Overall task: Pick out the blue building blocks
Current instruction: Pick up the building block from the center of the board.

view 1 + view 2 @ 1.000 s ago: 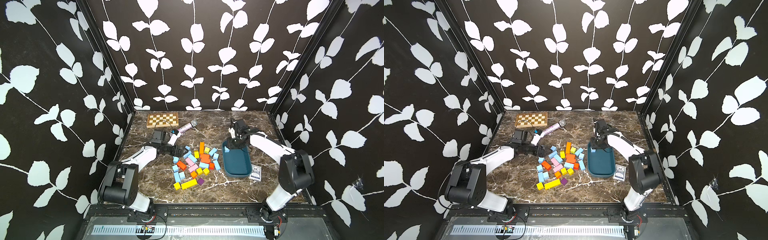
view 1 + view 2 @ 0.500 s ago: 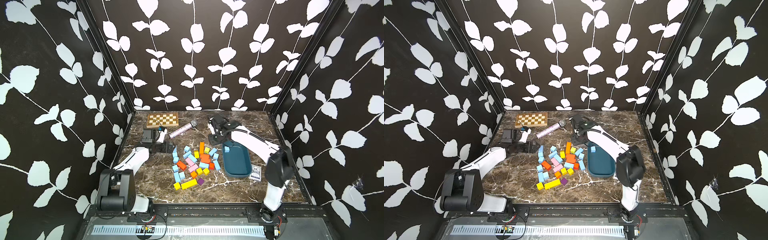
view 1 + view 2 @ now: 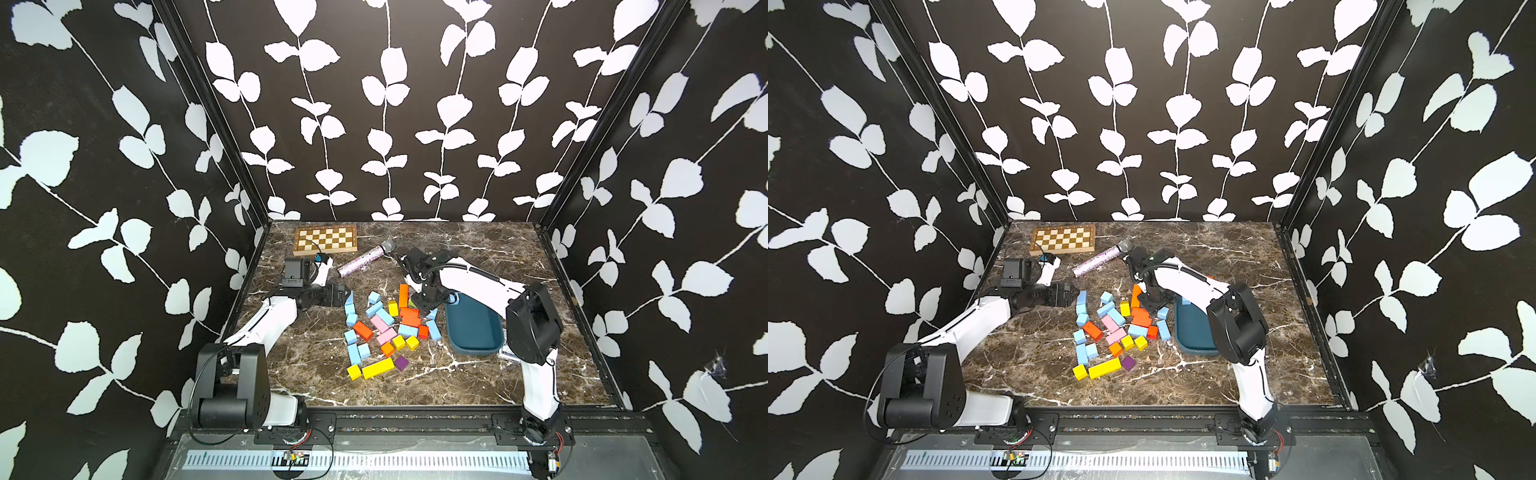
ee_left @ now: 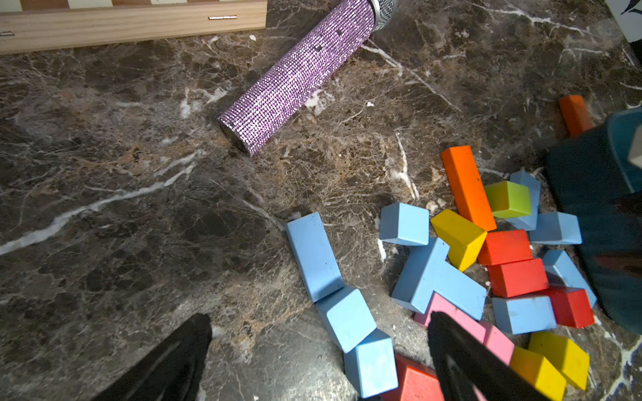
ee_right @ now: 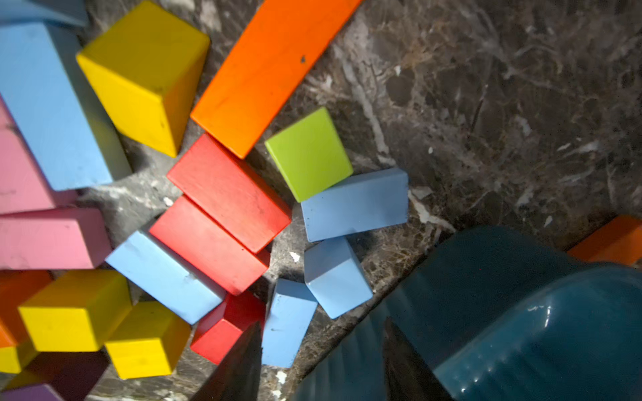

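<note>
Lying mixed with other-coloured pieces [image 3: 376, 368], the blue blocks [image 3: 351, 319] sit on the table [image 3: 457, 382] just beside the tray [image 3: 473, 347]. Over them the left claw [image 4: 319, 317] gapes wide, empty. At the pile's tray-side edge the right claw [image 5: 323, 323] stands part open, gripping nothing.

We see 2 high top views looking steeply down on the whole marble table [image 3: 478, 382], 2 wrist views close above it, both sharing the blue blocks [image 4: 437, 277] and teal tray [image 5: 521, 330].
</note>
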Controlling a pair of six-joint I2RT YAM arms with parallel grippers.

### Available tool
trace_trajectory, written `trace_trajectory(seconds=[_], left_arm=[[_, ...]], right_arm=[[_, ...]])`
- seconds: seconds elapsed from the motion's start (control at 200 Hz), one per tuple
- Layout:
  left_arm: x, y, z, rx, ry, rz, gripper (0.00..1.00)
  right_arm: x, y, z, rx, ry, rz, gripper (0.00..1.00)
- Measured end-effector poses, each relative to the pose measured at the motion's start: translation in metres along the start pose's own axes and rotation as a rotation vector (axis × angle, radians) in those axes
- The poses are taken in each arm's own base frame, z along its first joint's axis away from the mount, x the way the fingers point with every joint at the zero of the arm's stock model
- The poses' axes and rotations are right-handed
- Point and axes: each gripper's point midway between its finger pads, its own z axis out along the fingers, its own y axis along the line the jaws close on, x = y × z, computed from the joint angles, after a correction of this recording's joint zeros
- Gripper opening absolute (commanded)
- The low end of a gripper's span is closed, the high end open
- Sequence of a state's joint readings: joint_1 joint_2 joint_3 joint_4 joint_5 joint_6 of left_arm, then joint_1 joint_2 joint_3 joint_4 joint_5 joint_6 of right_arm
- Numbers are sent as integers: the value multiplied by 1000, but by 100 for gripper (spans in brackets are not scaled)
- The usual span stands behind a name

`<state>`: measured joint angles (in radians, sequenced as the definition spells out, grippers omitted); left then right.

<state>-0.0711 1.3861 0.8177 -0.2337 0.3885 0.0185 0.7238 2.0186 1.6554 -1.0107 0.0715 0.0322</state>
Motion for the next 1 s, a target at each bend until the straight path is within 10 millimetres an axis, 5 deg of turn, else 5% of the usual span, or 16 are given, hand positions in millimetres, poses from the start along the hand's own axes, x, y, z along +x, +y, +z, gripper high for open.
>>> trace_trajectory(seconds=[0.34,1.0], left_arm=[[1,-1,0,8,1,4,99],[1,-2,0,12,1,8,98]], right_arm=[[5,-7,3,-27,17,-195,53],[7,-6,36,-123,81,-226,43]])
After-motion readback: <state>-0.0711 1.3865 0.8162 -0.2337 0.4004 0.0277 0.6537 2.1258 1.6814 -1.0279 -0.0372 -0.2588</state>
